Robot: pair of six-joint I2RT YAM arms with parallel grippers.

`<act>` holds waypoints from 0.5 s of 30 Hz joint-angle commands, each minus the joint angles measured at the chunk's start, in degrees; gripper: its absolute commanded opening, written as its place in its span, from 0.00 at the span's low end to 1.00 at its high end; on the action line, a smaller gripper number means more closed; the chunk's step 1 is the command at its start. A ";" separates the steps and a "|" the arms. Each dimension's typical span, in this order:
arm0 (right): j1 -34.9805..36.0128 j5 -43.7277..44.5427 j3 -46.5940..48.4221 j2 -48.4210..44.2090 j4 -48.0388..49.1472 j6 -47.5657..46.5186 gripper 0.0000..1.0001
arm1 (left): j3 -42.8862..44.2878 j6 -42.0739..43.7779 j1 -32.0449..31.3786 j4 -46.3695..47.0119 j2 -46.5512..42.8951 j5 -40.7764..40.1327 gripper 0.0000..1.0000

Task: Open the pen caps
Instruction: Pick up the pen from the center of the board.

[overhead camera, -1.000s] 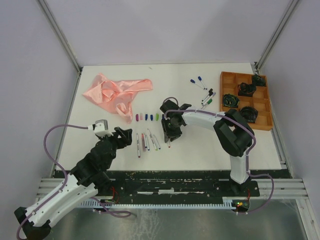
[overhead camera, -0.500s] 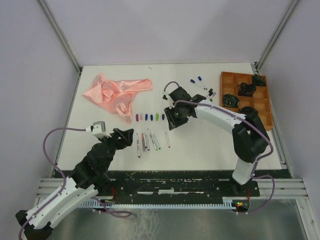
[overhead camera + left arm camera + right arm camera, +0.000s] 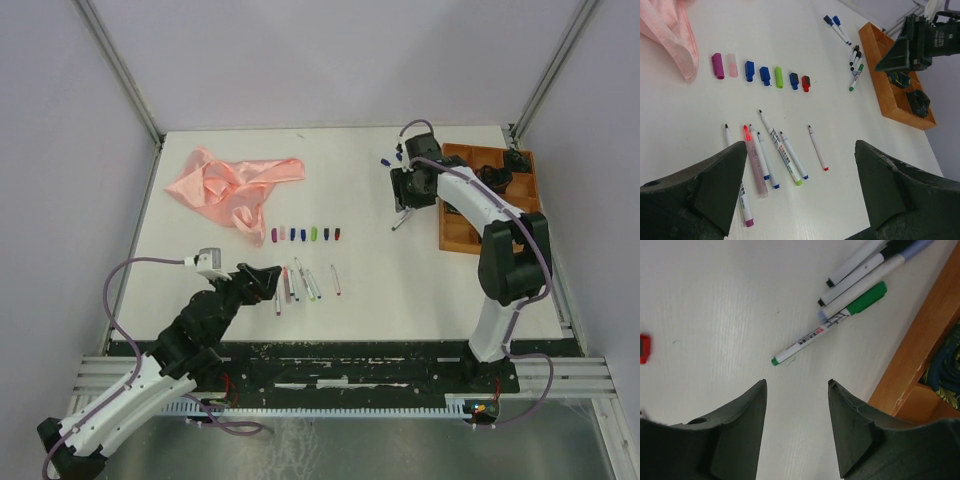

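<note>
Left arm [image 3: 140, 385] and right arm [image 3: 470, 195]: white links, black joints, purple cables [image 3: 107, 295] looping above black base rail [image 3: 340, 372]; dark wedge-shaped fingers [image 3: 700, 190].

Seven loose caps [image 3: 765, 76], purple through red, lie in a neat row. Just below, uncapped pens [image 3: 779, 146] lie side by side. Capped pens [image 3: 855, 78] cluster farther right.
</note>
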 commanded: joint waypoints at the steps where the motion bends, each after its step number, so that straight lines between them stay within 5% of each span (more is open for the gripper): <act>1: 0.67 13.30 7.48 6.05 -1.40 8.91 0.59 | 0.44 -2.83 0.03 1.90 -1.61 0.49 0.94; 15: -1.11 10.76 10.47 15.43 -3.29 16.89 0.53 | -0.24 -3.15 0.02 3.09 -1.09 0.19 0.94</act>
